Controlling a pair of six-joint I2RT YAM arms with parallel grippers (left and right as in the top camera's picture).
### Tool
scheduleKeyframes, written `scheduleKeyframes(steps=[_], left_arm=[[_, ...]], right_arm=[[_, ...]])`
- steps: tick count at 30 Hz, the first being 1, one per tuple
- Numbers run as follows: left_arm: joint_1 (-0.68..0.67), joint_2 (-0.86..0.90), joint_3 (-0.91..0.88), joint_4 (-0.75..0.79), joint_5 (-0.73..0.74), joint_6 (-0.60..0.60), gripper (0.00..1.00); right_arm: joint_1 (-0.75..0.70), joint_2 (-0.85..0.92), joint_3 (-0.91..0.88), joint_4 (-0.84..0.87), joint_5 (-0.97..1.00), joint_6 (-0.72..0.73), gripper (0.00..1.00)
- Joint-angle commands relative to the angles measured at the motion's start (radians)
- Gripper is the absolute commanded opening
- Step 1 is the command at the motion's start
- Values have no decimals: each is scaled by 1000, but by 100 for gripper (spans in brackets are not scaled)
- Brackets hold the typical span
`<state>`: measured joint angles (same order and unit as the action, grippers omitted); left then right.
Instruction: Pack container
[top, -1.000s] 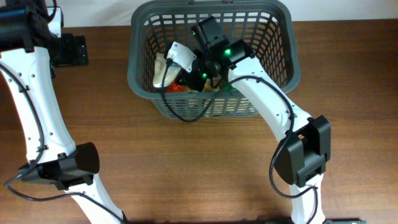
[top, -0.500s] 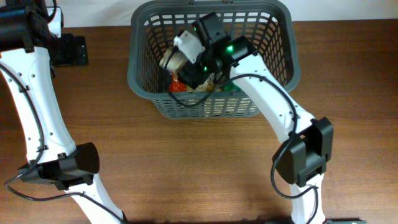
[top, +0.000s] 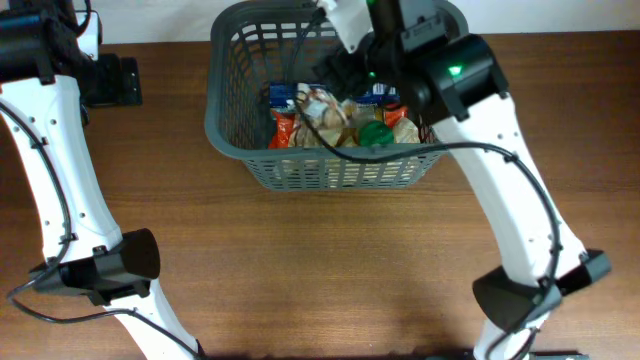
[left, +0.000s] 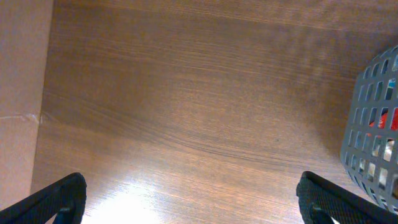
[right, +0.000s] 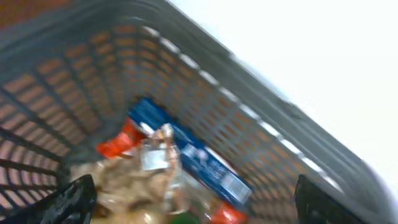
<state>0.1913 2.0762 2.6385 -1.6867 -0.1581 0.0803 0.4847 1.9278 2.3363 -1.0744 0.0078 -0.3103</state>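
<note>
The container (top: 225, 120) sits at twelve o'clock on the table (top: 330, 270), already loaded with packets: a blue one (top: 290, 96) at ten o'clock inside it, a red one (top: 284, 128) at eight, pale crinkled wrappers (top: 328, 110) in the middle and a green round piece (top: 376, 133) at five. The right gripper (right: 196, 205) hangs above the basket's far side with its fingers spread and nothing between them, though the wrist view is blurred, so fine detail is lost. The main hazard looks to be the black cable (top: 300, 100) that droops from this arm into the basket. If the arm swings out toward three o'clock, the loop could hook a wrapper or the near rim and drag the light container or flip a packet out. A fast move could also clip the far rim. The left gripper (left: 202, 199) is parked at ten o'clock over bare wood, fingers wide apart and empty, with the basket wall at its three o'clock. A careless reach from there could shove the basket sideways.
</note>
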Motion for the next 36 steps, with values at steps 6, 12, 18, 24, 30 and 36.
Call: scheduleKeyframes(steps=[6, 12, 18, 24, 30, 36], left_arm=[[3, -16, -2, 0, -7, -17, 99], [3, -16, -2, 0, -7, -17, 99], [3, -16, -2, 0, -7, -17, 99], [3, -16, -2, 0, -7, -17, 99], [3, -16, -2, 0, -7, -17, 99], [3, -16, -2, -1, -7, -18, 99]], right_arm=[[-7, -360, 6, -73, 230, 54, 92], [-7, -545, 6, -198, 524, 251, 89], [-7, -813, 4, -410, 419, 457, 89], [-7, -917, 3, -520, 426, 347, 93], [-7, -904, -3, -525, 370, 370, 99], [-7, -904, -3, -545, 351, 217, 99]])
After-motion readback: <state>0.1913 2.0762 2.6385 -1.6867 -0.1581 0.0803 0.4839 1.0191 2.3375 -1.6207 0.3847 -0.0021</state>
